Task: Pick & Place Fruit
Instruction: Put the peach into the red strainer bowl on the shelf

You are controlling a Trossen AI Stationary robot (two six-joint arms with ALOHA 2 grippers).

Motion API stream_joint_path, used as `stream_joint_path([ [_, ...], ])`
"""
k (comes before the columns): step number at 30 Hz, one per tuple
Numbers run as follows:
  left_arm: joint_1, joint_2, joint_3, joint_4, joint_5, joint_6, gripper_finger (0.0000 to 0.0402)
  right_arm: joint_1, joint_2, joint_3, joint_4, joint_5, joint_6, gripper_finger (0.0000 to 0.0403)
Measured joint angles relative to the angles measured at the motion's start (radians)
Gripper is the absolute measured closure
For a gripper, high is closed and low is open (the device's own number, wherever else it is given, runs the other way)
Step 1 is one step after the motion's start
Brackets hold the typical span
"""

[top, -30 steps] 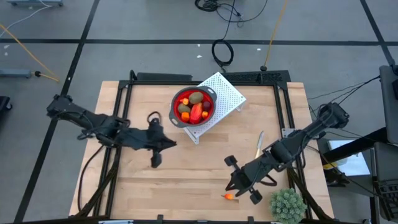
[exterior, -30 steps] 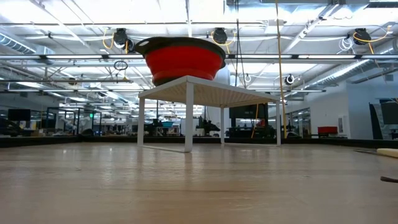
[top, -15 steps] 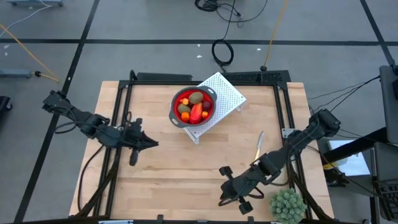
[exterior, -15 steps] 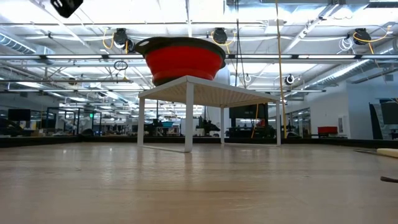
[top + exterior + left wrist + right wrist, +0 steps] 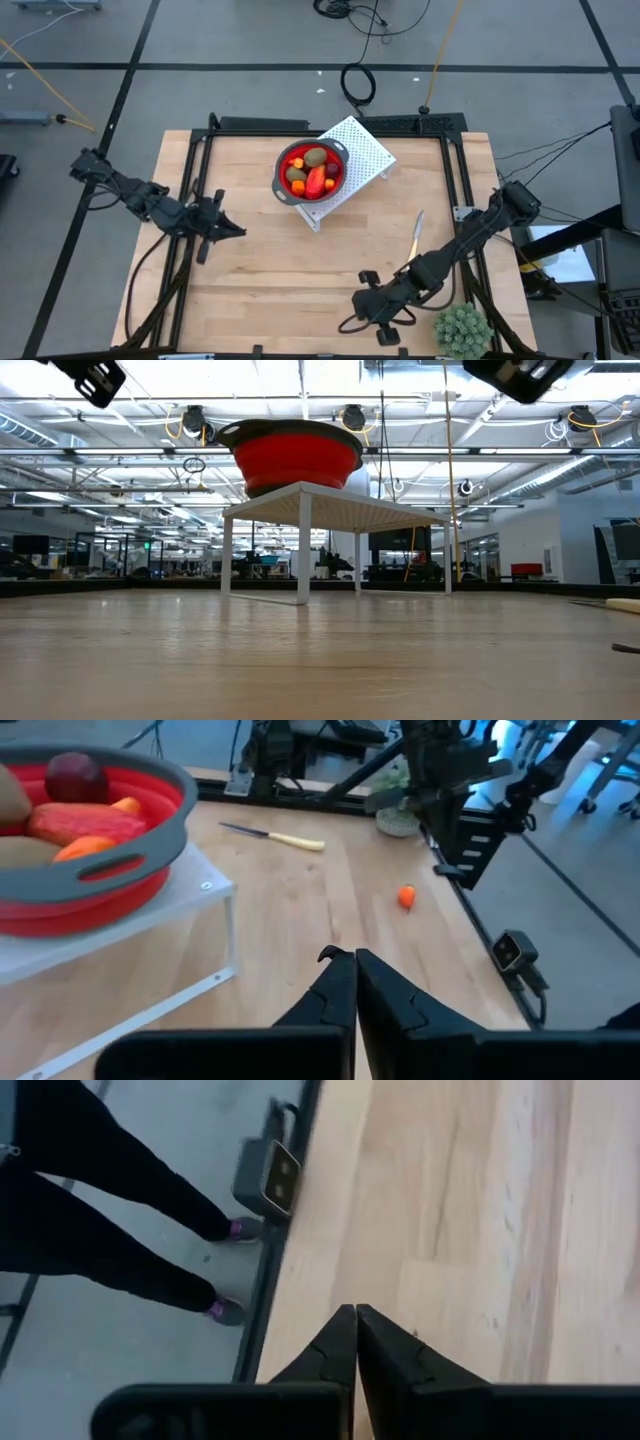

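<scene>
One orange fruit (image 5: pixel 406 897) lies well beyond the left gripper (image 5: pixel 354 958) (jaws closed)

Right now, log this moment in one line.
left gripper: shut, empty | right gripper: shut, empty | fruit: in red bowl | orange piece: on table

Bright, even light falls from overhead fixtures; in the low view the ceiling lamps (image 5: pixel 352 417) glare white against the rafters. Shadows on the wooden table (image 5: pixel 270 270) are soft and faint. The nearest boards in the low view look smeared, probably out of focus. In the left wrist view the red bowl (image 5: pixel 120 870) is slightly soft at the edge.
</scene>
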Motion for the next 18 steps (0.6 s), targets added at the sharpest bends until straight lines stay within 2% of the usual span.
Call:
stream_joint_path([
  [6, 0.032, -0.086, -0.059, -0.001, 0.036, 0.020, 0.0399, -0.008, 0.000, 0.000, -0.045, -0.055, 0.104, 0.0361],
  [12, 0.052, -0.168, -0.117, 0.000, 0.045, 0.025, 0.0391, -0.019, 0.000, 0.000, -0.072, -0.105, 0.178, 0.0282],
  [18, 0.052, -0.211, -0.152, -0.003, 0.046, 0.007, 0.0400, -0.016, 0.030, 0.000, -0.052, -0.117, 0.177, 0.0207],
])
